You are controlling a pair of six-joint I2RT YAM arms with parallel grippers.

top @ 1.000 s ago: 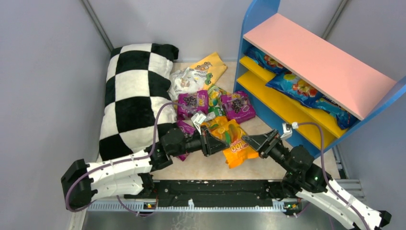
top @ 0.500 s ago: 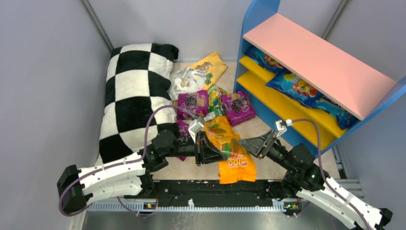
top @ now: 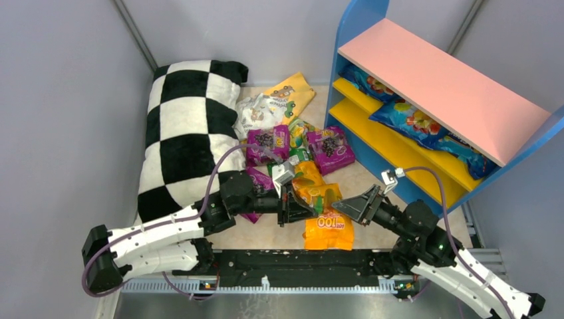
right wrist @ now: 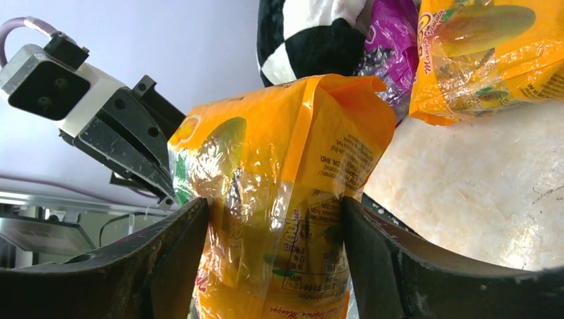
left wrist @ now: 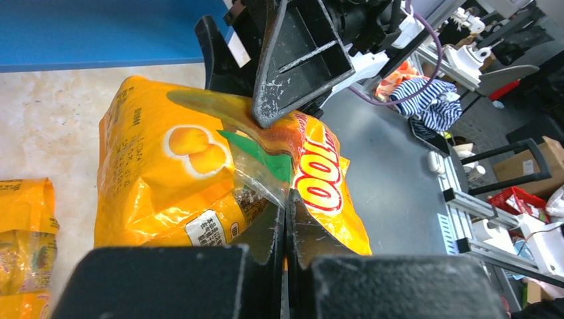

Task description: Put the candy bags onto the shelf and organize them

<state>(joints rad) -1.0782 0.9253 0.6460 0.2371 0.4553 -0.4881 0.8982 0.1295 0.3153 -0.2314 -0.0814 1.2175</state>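
An orange candy bag (top: 326, 222) hangs between both grippers near the table's front edge. My left gripper (top: 292, 203) is shut on its clear side seam; the left wrist view (left wrist: 286, 199) shows the jaws pinched together on the bag (left wrist: 173, 166). My right gripper (top: 340, 206) is closing on the bag from the right. In the right wrist view (right wrist: 274, 216) its fingers (right wrist: 193, 226) are at both sides of the bag (right wrist: 279, 173). The shelf (top: 432, 80) stands at the right with blue candy bags (top: 409, 123) on its yellow boards.
A black-and-white checkered pillow (top: 189, 133) lies at the left. Purple (top: 330, 147), yellow (top: 289, 93) and white (top: 256, 109) bags lie in a pile behind the grippers. Another orange bag (right wrist: 485, 53) lies on the floor beyond the held one.
The orange bag was lifted off the pile and swung toward the front edge. My right gripper moved in and its jaws came around the bag's sides.
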